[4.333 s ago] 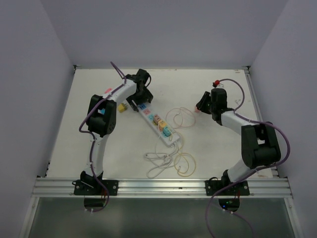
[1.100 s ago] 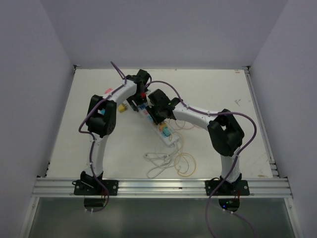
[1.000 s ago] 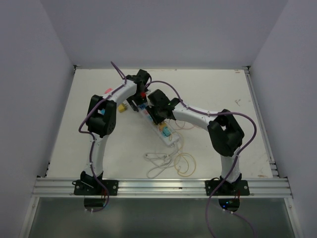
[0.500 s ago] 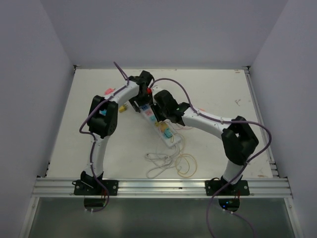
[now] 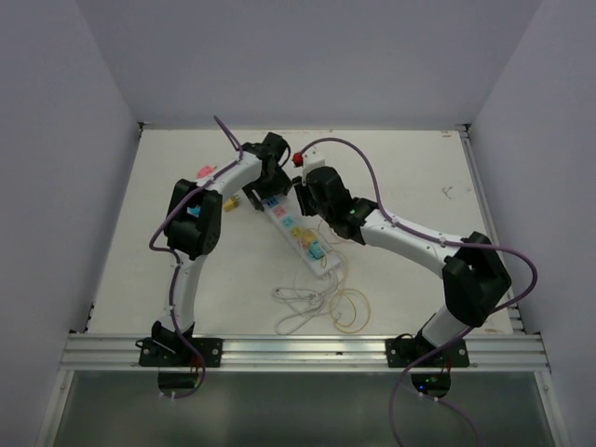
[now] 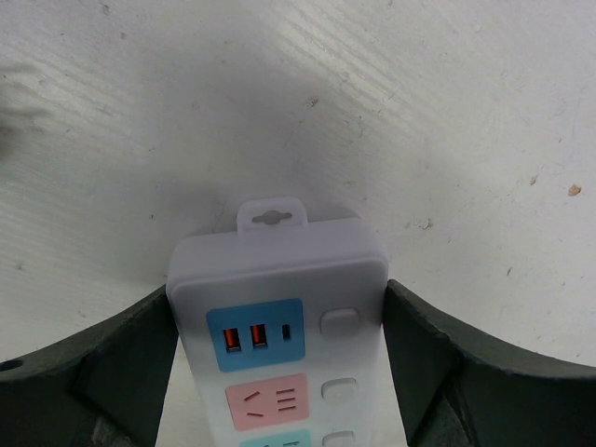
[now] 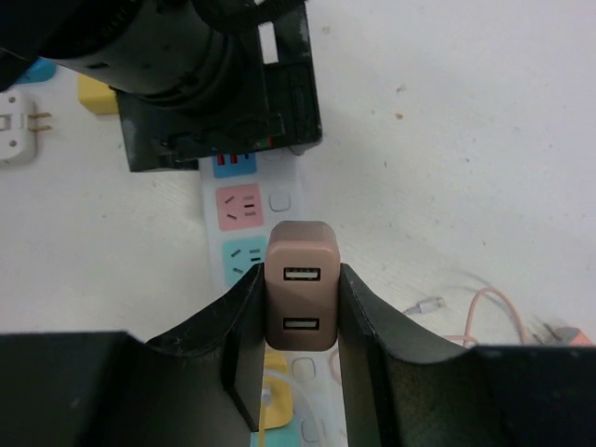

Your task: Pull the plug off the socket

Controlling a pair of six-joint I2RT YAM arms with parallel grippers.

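The socket is a long white power strip (image 5: pixel 300 235) with coloured outlet faces, lying diagonally mid-table. My left gripper (image 5: pixel 270 189) is shut on its far end; in the left wrist view the strip (image 6: pixel 277 279) sits clamped between both fingers (image 6: pixel 112 363), its blue USB face and pink outlet showing. My right gripper (image 5: pixel 313 207) is shut on a brown two-port USB plug (image 7: pixel 301 298) and holds it above the strip (image 7: pixel 244 207), over the teal and yellow outlets. A white cord is plugged into a yellow plug on the strip.
Loose small plugs lie left of the strip: yellow (image 5: pixel 228 202), white (image 7: pixel 19 126), pink (image 5: pixel 203 171). Coiled thin cables (image 5: pixel 326 303) lie by the strip's near end, with a pink cable (image 7: pixel 494 312) to the right. Walls enclose the table.
My right gripper, which was low on the strip's middle, has drawn up and to the right with the brown plug in it. The left gripper still clamps the strip's far end.
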